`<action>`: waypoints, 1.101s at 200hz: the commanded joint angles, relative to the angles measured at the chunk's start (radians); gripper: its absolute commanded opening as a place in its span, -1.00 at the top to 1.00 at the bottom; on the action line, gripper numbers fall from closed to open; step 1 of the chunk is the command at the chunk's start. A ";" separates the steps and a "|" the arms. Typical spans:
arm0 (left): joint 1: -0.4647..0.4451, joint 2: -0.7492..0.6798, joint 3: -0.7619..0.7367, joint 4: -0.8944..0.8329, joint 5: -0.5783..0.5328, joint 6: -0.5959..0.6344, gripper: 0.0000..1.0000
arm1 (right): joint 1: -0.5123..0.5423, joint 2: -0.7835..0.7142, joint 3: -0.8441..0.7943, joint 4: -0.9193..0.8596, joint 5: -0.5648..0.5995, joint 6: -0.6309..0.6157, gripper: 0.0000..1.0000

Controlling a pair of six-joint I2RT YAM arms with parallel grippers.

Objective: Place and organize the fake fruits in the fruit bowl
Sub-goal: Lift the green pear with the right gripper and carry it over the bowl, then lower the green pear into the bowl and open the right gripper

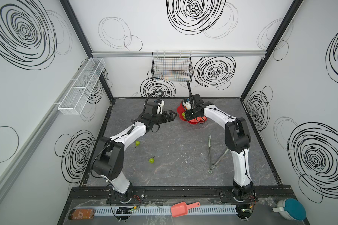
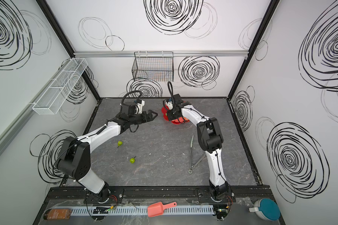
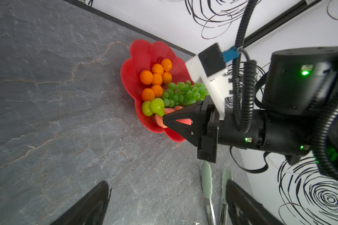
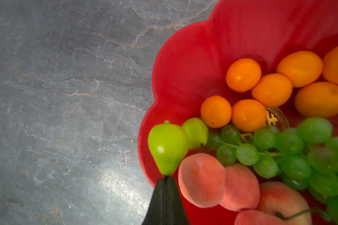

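Fruit bowl [image 1: 178, 110] largely behind right arm [image 1: 215, 115]

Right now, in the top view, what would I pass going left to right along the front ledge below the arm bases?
Brown bottle lying on its side → salmon-pink scoop → round white container with a teal lid.

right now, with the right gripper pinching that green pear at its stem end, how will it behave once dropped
The pear looks like rigid, glossy plastic, so it is probably light and slippery. Pinched only at its narrow tip by the right gripper, it may swing. Being rounded, it could roll off the peaches toward the bowl rim.
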 commanded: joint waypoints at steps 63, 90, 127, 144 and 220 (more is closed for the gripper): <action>0.018 0.005 -0.009 0.073 0.035 -0.020 -0.92 | -0.002 0.086 0.133 -0.099 0.040 -0.020 0.86; 0.019 0.009 -0.008 0.067 0.040 -0.021 -0.92 | -0.003 0.090 0.146 -0.105 0.043 -0.018 0.79; 0.030 0.007 -0.007 0.064 0.038 -0.020 -0.92 | -0.002 0.087 0.164 -0.110 0.044 -0.015 0.70; 0.034 0.007 -0.007 0.063 0.039 -0.020 -0.92 | -0.002 0.086 0.178 -0.115 0.045 -0.013 0.66; 0.016 -0.057 -0.004 -0.016 -0.021 0.043 -0.92 | 0.026 -0.053 0.105 -0.072 0.061 -0.013 0.50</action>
